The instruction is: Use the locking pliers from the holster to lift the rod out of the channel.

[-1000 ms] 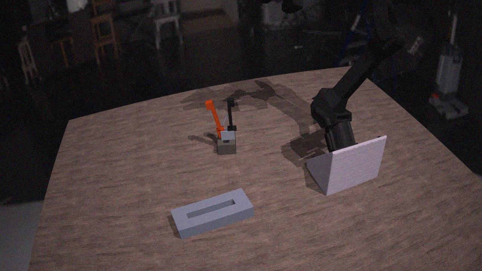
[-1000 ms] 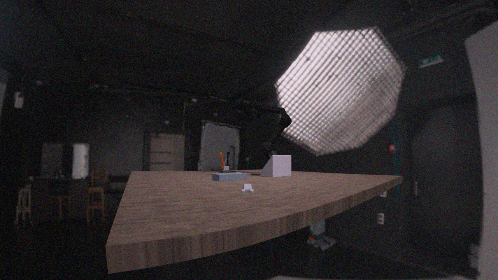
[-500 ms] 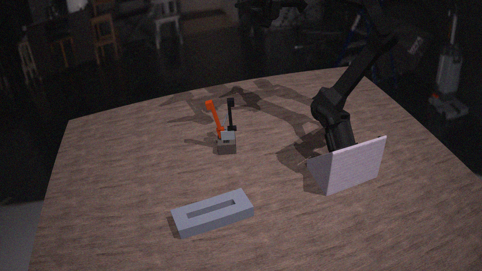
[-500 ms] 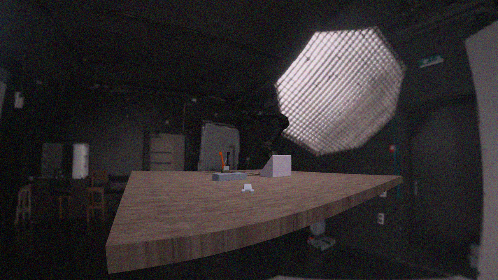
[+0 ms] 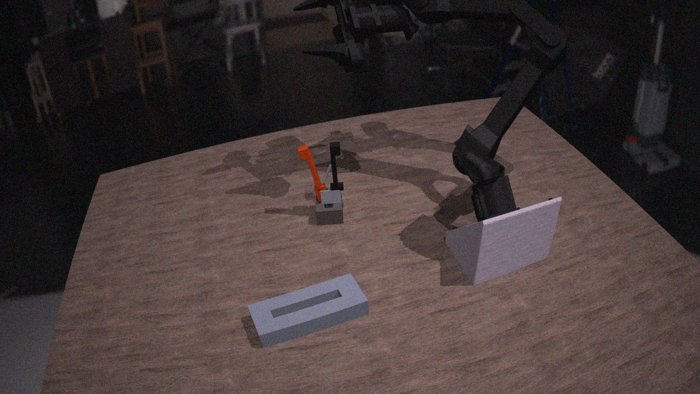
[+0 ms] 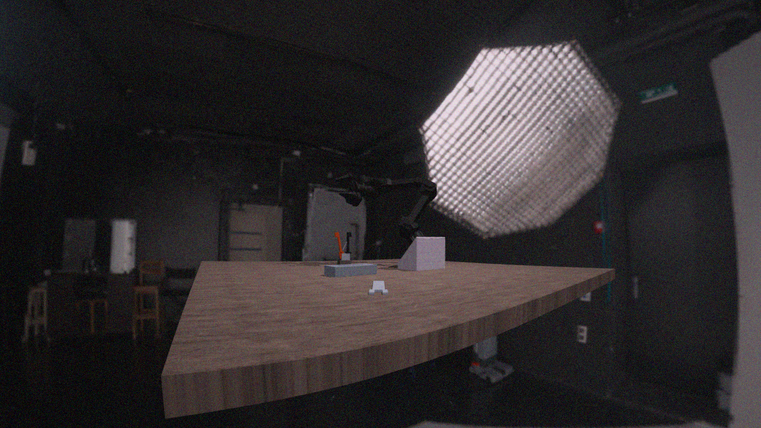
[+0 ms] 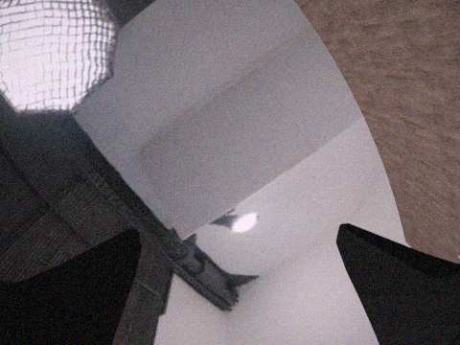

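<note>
- Pliers with an orange handle (image 5: 313, 168) (image 6: 339, 245) and a black handle (image 5: 334, 164) (image 6: 348, 242) stand in the holster (image 5: 329, 215), handles up and spread apart at the top. Their jaws are too hidden to judge, so I cannot tell whether they grip anything.
- The gripper (image 5: 299, 29) (image 6: 340, 186) (image 7: 241, 240) is released, its fingers wide apart with nothing between them. It is held up in the air, well apart from the pliers.
- The arm (image 5: 518, 98) (image 6: 417, 210) rises from behind a pale wedge (image 5: 518, 239) (image 6: 430, 254), bends at the elbow and reaches over toward the gripper.
- A grey-blue block (image 5: 313, 325) (image 6: 349, 270) lies flat on the wooden table (image 5: 196, 254) (image 6: 372, 319) (image 7: 407, 96), with a long narrow channel (image 5: 305, 303) in its top. The inside is shaded; I cannot make out the rod there, so I cannot tell exactly where it is.
- A small white piece (image 6: 378, 288) rests on the table, in front of the block in the exterior view.
- A big bright lamp (image 6: 521, 138) (image 7: 53, 53) shows in the exterior and wrist views.
</note>
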Controlling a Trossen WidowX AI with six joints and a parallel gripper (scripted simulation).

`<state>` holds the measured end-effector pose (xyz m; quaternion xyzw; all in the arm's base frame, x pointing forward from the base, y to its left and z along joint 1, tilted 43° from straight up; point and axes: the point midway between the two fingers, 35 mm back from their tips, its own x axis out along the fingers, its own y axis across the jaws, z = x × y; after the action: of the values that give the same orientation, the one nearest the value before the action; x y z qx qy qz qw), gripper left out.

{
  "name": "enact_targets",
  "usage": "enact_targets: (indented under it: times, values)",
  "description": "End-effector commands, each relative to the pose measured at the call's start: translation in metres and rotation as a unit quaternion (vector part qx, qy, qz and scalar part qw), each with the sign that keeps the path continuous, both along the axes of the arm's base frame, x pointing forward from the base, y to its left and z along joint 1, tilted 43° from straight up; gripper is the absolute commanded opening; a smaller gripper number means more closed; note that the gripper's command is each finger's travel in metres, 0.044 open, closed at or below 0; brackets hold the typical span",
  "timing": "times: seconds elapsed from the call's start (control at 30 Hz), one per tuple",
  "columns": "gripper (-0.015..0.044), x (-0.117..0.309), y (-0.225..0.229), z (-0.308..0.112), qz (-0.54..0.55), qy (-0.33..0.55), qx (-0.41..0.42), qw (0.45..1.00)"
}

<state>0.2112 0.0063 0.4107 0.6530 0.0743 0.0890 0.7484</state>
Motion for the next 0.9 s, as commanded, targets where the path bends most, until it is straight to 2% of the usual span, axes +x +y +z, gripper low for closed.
enact_targets:
  times: [0.0,0.23,0.5,0.87]
  values:
    - [0.044,0.059,-0.015,-0.037,-0.05,-0.056,-0.297,0.952]
    - [0.044,0.084,-0.014,-0.06,-0.079,-0.082,-0.472,0.874]
    - [0.044,0.104,-0.007,-0.087,-0.105,-0.093,-0.646,0.751]
    - [0.044,0.105,-0.006,-0.088,-0.105,-0.093,-0.651,0.746]
